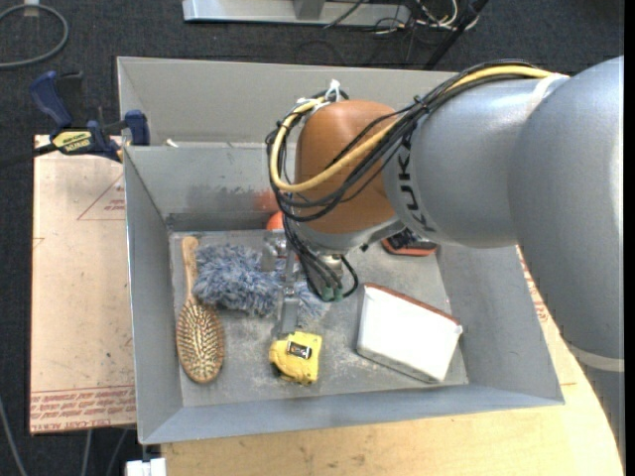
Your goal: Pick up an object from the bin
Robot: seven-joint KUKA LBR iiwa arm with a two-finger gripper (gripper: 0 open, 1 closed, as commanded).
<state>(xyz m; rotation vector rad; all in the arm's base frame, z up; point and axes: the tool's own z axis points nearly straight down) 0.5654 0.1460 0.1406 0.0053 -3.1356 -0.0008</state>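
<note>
Fluffy blue-grey cloth [230, 278] lies bunched on the floor of the grey bin [149, 266], in its left half, and the hand [289, 307] hangs at its right edge, beside it or touching it, we cannot tell which; at the far left we see a wooden hairbrush [199, 340], bristles up, its handle pointing to the back wall along the cloth's left side; right of the cloth, the hand sits below the orange cover [337, 167], and we cannot tell whether it is released or clenched; just in front of it lies a yellow tape measure [297, 356]; further right a white box [407, 337] rests tilted, apart from the hand; behind the box a red-orange thing [409, 245] peeks from under the arm [496, 157].
</note>
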